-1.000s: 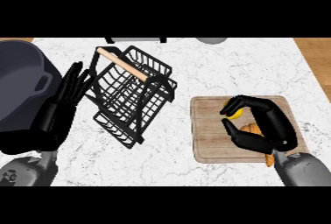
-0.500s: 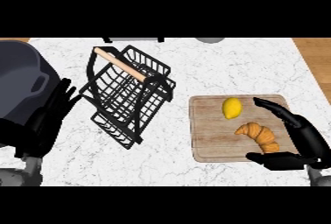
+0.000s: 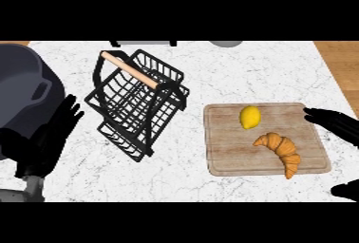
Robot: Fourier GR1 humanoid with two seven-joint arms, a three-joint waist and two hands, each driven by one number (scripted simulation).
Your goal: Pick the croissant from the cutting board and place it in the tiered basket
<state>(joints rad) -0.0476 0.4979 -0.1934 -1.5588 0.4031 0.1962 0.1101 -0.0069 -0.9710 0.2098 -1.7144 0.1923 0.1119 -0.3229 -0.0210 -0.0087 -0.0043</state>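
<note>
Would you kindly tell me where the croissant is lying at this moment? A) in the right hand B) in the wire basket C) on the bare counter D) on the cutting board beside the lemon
D: the croissant lies on the cutting board near the lemon, untouched.
</note>
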